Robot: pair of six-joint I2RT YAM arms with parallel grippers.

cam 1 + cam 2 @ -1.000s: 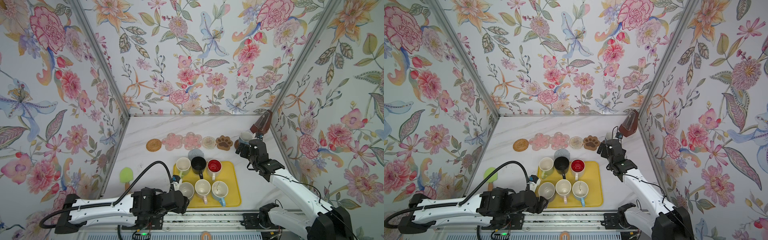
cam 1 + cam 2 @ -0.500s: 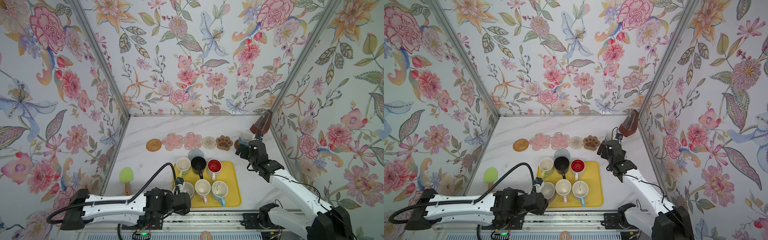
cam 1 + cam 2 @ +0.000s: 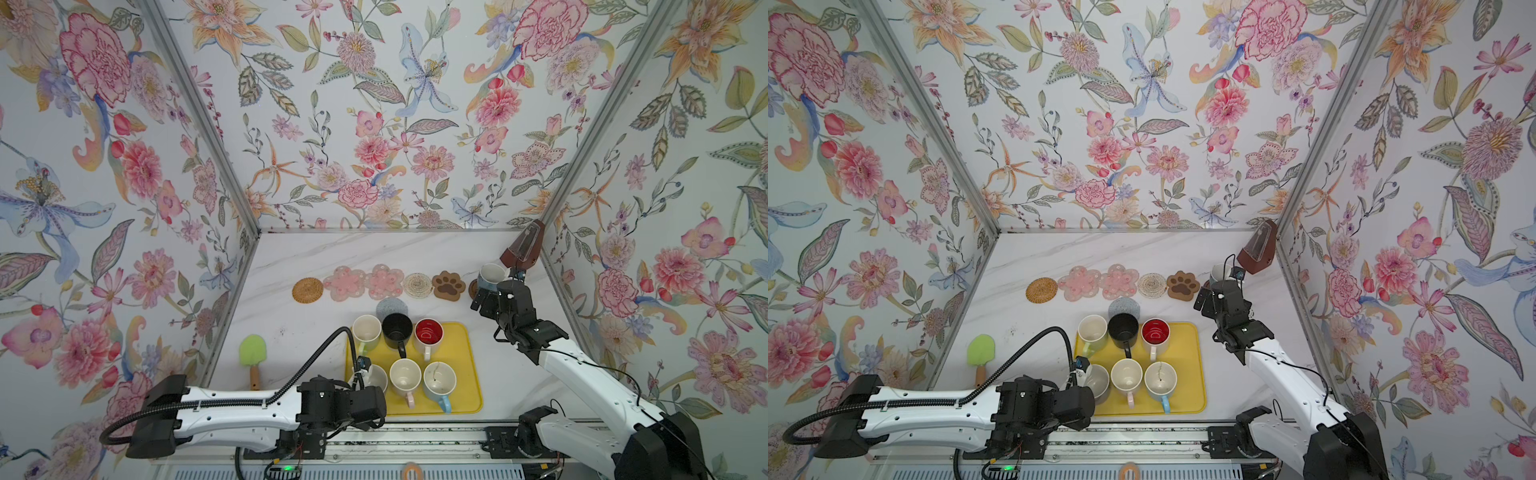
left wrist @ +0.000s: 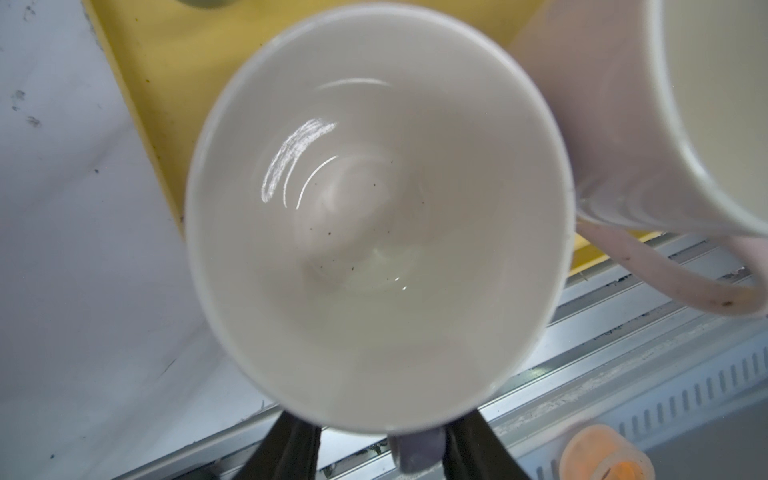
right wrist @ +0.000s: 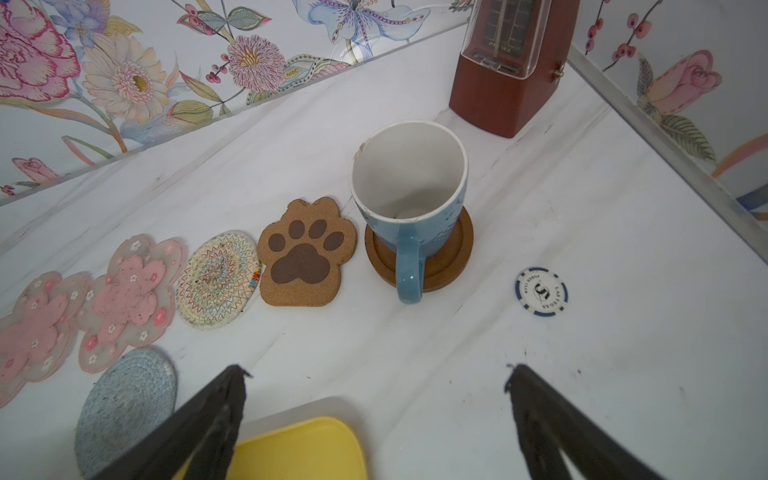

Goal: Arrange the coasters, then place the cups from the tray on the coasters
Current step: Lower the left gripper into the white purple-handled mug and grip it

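Lavender mug [image 4: 374,216] sits at the tray's [image 3: 461,374] near-left corner. Left gripper [image 4: 380,413] is over it, narrowed jaws straddling the handle with a gap on one side, no grip yet. Five more mugs are on the tray. Right gripper [image 5: 376,372] is spread wide and empty, just short of the light blue mug [image 5: 409,195], which stands upright on the dark wooden coaster [image 5: 457,257]. Paw-print coaster [image 5: 305,253], woven round [image 5: 218,278], two pink flowers and tan rattan [image 3: 307,289] line up beside it. Grey coaster [image 3: 391,306] lies out of line, nearer the tray.
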